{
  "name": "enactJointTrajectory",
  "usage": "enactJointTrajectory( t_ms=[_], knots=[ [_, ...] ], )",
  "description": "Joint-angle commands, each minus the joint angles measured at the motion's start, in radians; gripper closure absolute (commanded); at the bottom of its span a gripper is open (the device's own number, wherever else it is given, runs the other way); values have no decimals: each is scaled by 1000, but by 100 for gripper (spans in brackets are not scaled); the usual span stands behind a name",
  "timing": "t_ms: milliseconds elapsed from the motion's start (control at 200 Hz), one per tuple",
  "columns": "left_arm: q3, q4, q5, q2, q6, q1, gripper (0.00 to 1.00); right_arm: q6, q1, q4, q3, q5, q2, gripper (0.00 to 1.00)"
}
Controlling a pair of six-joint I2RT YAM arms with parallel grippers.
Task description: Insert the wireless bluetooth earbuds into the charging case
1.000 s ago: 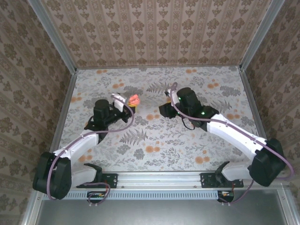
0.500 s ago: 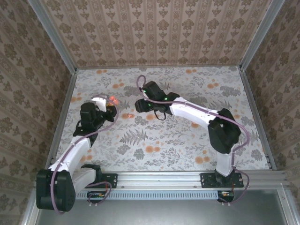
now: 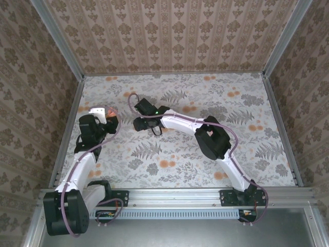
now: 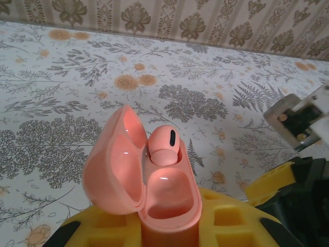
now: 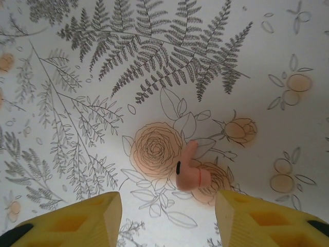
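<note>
The coral-pink charging case [image 4: 169, 206] stands upright with my left gripper [image 4: 169, 229] shut on its lower body, yellow fingers [image 4: 231, 216] on either side. Its lid hangs open to the left. One earbud [image 4: 163, 146] sits in the far socket; the near socket is empty. From above, the case [image 3: 109, 111] and left gripper [image 3: 106, 116] are at the table's left side. The second earbud [image 5: 189, 172] lies on a printed rose, just beyond the tips of my open right gripper [image 5: 167, 206] and nearer its right finger [image 5: 257, 218]. From above, the right gripper [image 3: 141, 123] is low over the cloth.
The floral cloth [image 3: 205, 164] covers the whole table, with patterned walls [image 3: 175, 36] on three sides. The right arm [image 3: 180, 122] stretches leftward across the middle. A white part of that arm [image 4: 300, 121] is seen to the right of the case.
The right arm has swung far left and come down over the loose earbud. The left arm has drawn back to the left with the open case.
</note>
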Motion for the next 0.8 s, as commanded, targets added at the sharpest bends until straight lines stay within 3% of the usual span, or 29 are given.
enactJointTrajectory(
  t_ms=[0,440,795],
  knots=[
    [-9,7,4,-7,-13,10,83,-21,0,-39,51,26,35,48],
    [-17,25,9,-3,-29,15,83,-49,2,-18,74,46,103,51],
    [-18,21,12,-4,-30,15,83,-81,4,-39,42,68,85,60]
  ],
)
